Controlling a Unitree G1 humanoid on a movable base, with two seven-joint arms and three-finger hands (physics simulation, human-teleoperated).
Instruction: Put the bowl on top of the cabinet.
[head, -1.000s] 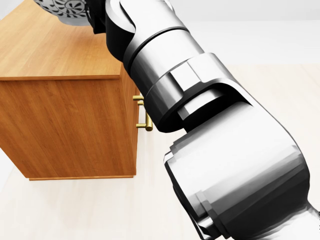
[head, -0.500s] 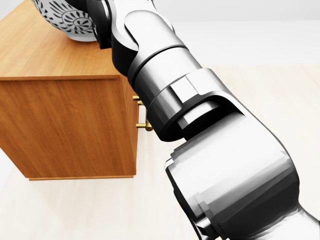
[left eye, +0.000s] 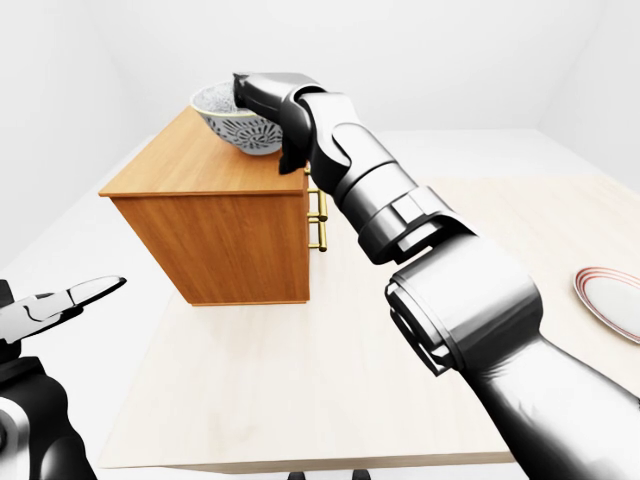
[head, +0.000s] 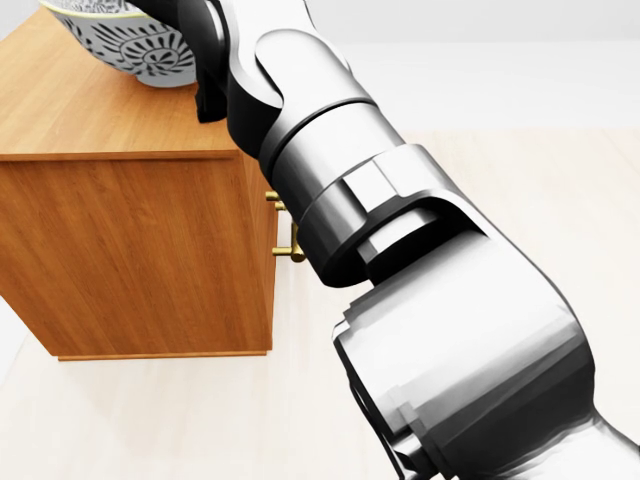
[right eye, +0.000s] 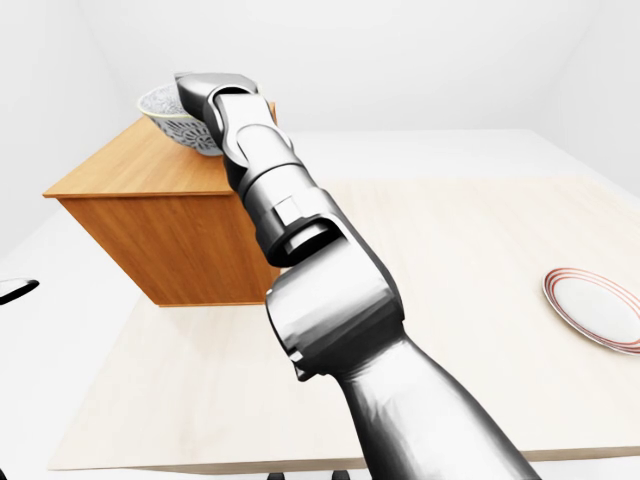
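The white, blue-patterned ceramic bowl (left eye: 237, 122) sits over the far part of the top of the orange-brown wooden cabinet (left eye: 215, 235); in the left-eye view its foot looks to touch the wood, though actual contact cannot be confirmed. The right robot hand (left eye: 262, 92) is at the bowl's right-hand rim, with the silver arm stretching from the near right of the view up to it. Fingers are mostly hidden behind the wrist and rim, so I cannot tell whether they clamp the rim or have let go. The left robot hand (left eye: 72, 296) hangs low at the near left, well apart from the cabinet, fingers spread and holding nothing. Handling judgement: the bowl looks rigid and glazed, so probably slippery, moderately heavy, and liable to chip if dropped on the wood. The rim is the sensible place to take hold, pinched with fingers inside and outside the wall; release should be gentle and level so the bowl does not rock. Count: one bowl, one cabinet with brass handles (left eye: 320, 216) on its right-hand face, one white plate with a red rim (right eye: 596, 309) at the far right of the pale wooden tabletop (right eye: 450, 260), two robot hands.
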